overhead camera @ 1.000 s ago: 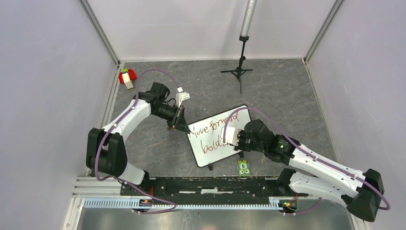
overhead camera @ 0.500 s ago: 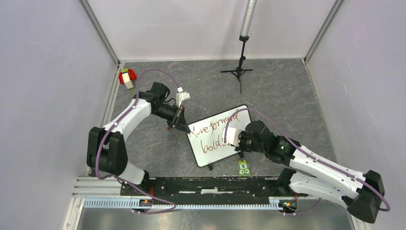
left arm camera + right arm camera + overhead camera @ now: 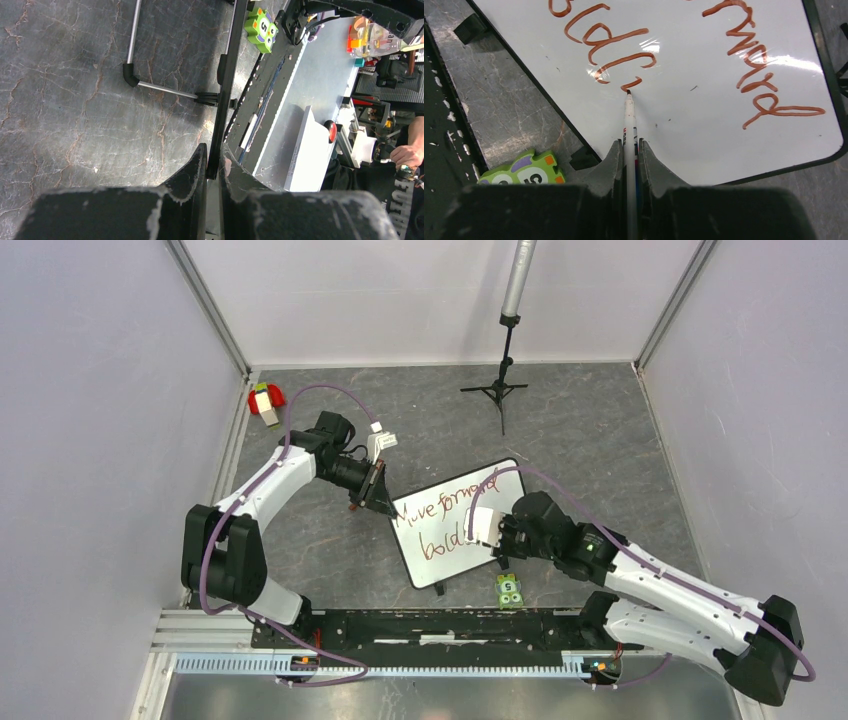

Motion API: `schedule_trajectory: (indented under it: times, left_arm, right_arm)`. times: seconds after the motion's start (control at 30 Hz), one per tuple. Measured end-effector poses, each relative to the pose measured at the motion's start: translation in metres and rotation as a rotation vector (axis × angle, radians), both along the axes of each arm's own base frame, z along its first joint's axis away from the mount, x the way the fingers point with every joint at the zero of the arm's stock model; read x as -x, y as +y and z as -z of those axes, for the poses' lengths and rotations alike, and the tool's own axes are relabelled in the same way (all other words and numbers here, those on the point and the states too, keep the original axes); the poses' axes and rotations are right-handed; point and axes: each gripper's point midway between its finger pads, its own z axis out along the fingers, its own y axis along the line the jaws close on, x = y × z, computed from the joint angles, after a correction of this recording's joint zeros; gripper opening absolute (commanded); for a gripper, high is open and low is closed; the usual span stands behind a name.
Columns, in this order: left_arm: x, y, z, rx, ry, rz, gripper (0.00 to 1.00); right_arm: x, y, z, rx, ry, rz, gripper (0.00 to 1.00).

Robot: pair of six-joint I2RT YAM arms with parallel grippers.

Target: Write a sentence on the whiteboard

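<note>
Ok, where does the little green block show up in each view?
Top external: green block lies lower centre, just nearer than the whiteboard.
Left wrist: block at top centre, beyond the board's edge-on rim.
Right wrist: block at bottom left, left of the marker.
Shared landmark: the whiteboard's black rim.

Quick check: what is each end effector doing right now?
Left end effector: closed on the whiteboard rim.
Right end effector: closed on the marker, tip at the last stroke.
</note>
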Motion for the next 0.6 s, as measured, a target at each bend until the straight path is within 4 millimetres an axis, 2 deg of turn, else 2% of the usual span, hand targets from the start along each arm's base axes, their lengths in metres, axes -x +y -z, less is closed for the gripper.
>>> schedule_trajectory:
  times: [0.27, 0.6]
  left_arm:
    - [0.000, 0.000, 0.000, 0.000, 0.000, 0.000, 0.03]
    - [0.000, 0.000, 0.000, 0.000, 0.001, 0.000, 0.02]
  right_arm:
    - [-0.016, -0.005, -0.015, 0.005, -0.049, 0.066, 0.00]
    - [-0.017, -0.006, -0.014, 0.019, -0.054, 0.058, 0.00]
